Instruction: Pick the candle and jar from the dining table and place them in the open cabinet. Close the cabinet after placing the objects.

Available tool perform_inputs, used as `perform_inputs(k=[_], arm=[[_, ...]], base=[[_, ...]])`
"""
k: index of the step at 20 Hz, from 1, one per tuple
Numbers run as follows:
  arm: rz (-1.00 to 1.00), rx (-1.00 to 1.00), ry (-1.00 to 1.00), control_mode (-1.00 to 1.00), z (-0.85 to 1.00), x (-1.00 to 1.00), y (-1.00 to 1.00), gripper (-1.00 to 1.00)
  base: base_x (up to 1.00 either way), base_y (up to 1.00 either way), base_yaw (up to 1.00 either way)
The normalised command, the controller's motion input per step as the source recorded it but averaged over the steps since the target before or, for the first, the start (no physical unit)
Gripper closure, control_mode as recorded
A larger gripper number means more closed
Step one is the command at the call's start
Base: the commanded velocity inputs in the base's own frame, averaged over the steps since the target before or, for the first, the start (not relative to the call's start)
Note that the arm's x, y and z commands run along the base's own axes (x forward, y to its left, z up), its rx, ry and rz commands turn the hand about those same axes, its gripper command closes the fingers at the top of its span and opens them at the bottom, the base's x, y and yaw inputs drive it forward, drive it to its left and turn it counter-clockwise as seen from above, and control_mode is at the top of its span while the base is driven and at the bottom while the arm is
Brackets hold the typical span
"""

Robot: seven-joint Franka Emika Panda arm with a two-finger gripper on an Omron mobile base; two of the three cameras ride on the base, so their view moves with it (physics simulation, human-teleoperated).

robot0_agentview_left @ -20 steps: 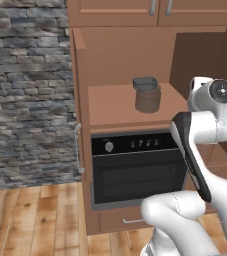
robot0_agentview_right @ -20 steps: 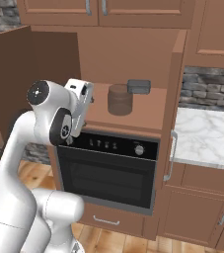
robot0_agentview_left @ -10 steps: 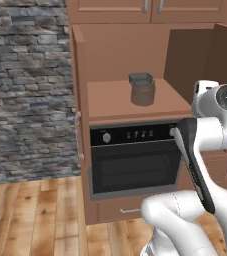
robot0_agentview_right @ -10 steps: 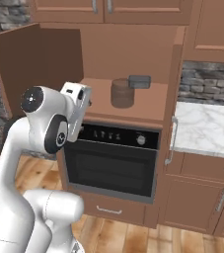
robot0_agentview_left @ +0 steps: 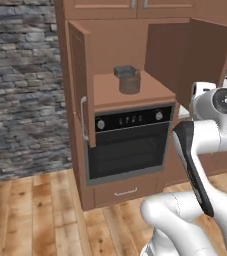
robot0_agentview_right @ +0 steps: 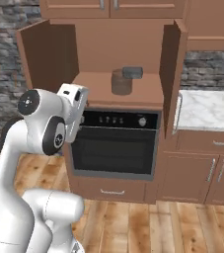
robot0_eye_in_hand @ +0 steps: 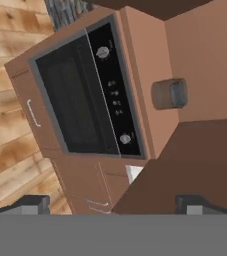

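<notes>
The cabinet [robot0_agentview_left: 130, 35] stands with both doors swung out over a black oven. On its shelf [robot0_agentview_right: 133, 94] sits the jar [robot0_agentview_left: 130, 84], a stout brownish-grey cylinder [robot0_agentview_right: 122, 82], upright, with a dark grey boxy item [robot0_agentview_right: 132, 72] right behind it. In the hand view the jar [robot0_eye_in_hand: 162, 94] lies well beyond my gripper [robot0_eye_in_hand: 114, 204]. The gripper is open, its fingertips [robot0_eye_in_hand: 32, 202] wide apart with nothing between them. My white hand [robot0_agentview_right: 73, 99] hovers at oven height, to the left front of the shelf. The dining table is out of view.
The left door [robot0_agentview_left: 80, 87] and right door [robot0_agentview_right: 172, 74] jut out into the room. The oven [robot0_agentview_right: 113, 146] and a drawer sit below the shelf. A marble counter [robot0_agentview_right: 207, 108] over brown lower doors is to the right, a stone wall [robot0_agentview_left: 20, 85] to the left, and wood floor in front.
The whole picture has shifted: the base has backed away, so the cabinet looks smaller and both doors show more fully. The jar stays on the shelf and the gripper stays open.
</notes>
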Motion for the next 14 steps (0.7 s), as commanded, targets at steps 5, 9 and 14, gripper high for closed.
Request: perform_inputs(k=[5, 9, 14], arm=[[0.00, 0.00, 0.00, 1.00, 0.00, 0.00, 0.00, -1.00], [0.00, 0.00, 0.00, 1.00, 0.00, 0.00, 0.00, -1.00], [0.00, 0.00, 0.00, 1.00, 0.00, 0.00, 0.00, -1.00]], base=[[-0.54, 0.17, -0.48], [-0.57, 0.00, -0.54], [-0.81, 0.01, -0.59]])
